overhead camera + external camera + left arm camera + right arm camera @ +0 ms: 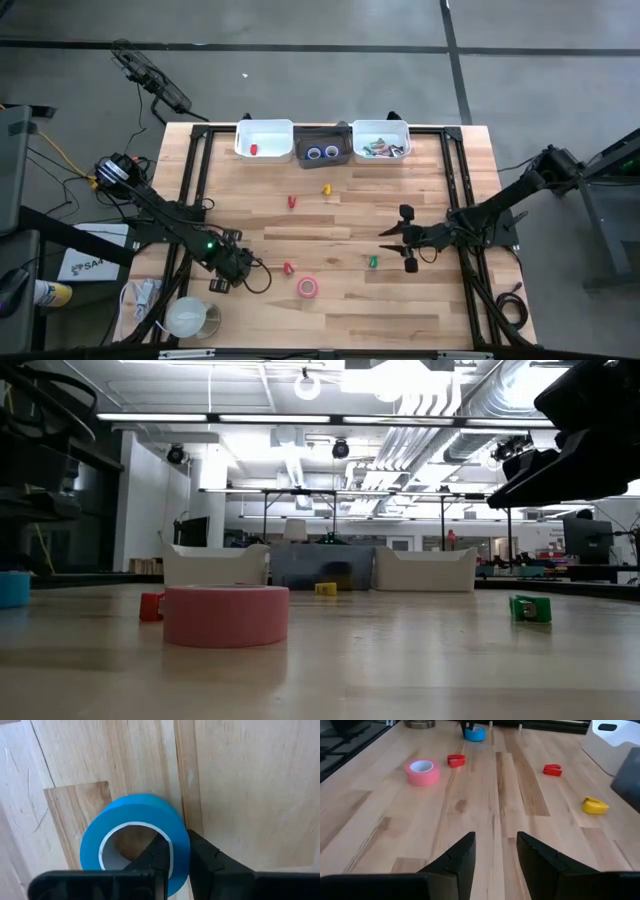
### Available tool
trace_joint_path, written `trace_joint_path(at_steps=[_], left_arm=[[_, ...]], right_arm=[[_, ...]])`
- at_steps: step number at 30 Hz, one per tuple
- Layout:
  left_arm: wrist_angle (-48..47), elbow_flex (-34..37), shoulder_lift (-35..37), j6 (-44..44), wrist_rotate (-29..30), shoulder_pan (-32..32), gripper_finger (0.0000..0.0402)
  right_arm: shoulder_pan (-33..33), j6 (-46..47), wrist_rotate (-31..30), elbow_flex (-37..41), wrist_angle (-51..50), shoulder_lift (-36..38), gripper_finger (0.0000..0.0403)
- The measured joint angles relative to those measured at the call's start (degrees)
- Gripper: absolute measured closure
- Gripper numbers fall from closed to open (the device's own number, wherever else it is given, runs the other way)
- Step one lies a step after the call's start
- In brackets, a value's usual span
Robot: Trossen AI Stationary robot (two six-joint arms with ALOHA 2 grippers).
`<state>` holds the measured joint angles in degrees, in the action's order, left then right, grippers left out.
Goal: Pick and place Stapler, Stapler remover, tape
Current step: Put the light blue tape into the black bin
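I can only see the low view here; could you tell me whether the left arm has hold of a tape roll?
Observer: Yes. The left gripper has its jaws closed on the wall of the blue tape roll, one inside the hole and one outside.
Operator: Thank you. Is the right gripper carrying anything?
Observer: No. The right gripper is over bare table, jaws apart with nothing between them.
Operator: And is any tape in the bins at the far edge?
Observer: Yes, the dark middle bin holds two tape rolls.
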<state>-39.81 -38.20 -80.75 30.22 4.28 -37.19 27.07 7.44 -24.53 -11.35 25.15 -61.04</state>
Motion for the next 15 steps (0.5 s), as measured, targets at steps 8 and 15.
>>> trace_joint_path(at_steps=[8,15], left_arm=[[0.72,-0.37,-0.12,-2.86,3.84,0.51,0.0367],[1.39,-2.25,-0.13,-10.25,5.07,6.84,0.0367]], right_arm=[[-0.02,0.07,-2.75,0.00,-0.02,0.00,0.0267],[-0.02,0.17,-3.71,0.00,-0.08,0.00,0.0267]])
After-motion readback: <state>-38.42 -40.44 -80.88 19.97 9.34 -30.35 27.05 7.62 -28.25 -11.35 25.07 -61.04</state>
